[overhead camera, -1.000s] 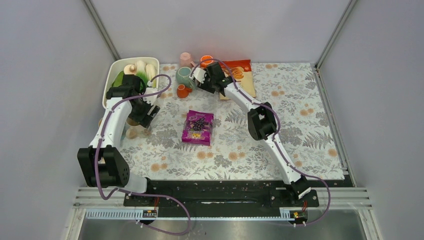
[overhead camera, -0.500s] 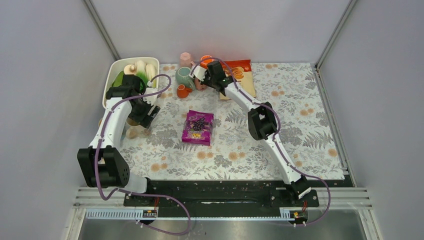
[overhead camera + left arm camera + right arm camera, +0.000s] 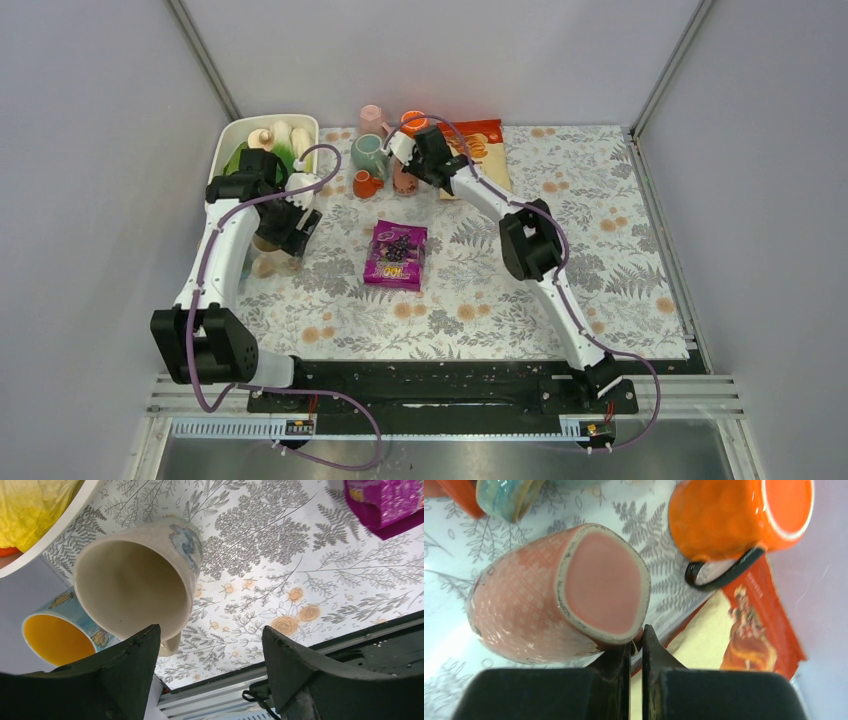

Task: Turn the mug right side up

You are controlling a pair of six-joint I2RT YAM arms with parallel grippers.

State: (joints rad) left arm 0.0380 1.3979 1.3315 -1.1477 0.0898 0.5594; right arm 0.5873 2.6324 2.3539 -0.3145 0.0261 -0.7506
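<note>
The mug (image 3: 549, 610) is pink with a fine grid pattern. It is tipped over with its flat base facing the right wrist camera. My right gripper (image 3: 637, 642) is shut on a pink part at the mug's lower edge, apparently its handle. In the top view the mug (image 3: 404, 180) sits just below the right gripper (image 3: 410, 160) at the back of the table. My left gripper (image 3: 210, 655) is open and holds nothing. It hovers by a cream mug (image 3: 145, 575) standing upright at the left (image 3: 268, 262).
An orange mug (image 3: 734, 515) with a dark handle and a teal mug (image 3: 367, 152) stand close to the pink one. A small orange cup (image 3: 364, 183), a purple packet (image 3: 396, 255), an orange snack bag (image 3: 485, 150), a white tub (image 3: 232, 140) and a yellow-lined blue mug (image 3: 57, 635) are nearby.
My right gripper has gone from open to shut on the pink mug and has shifted slightly. The left arm has barely moved and stays open.
</note>
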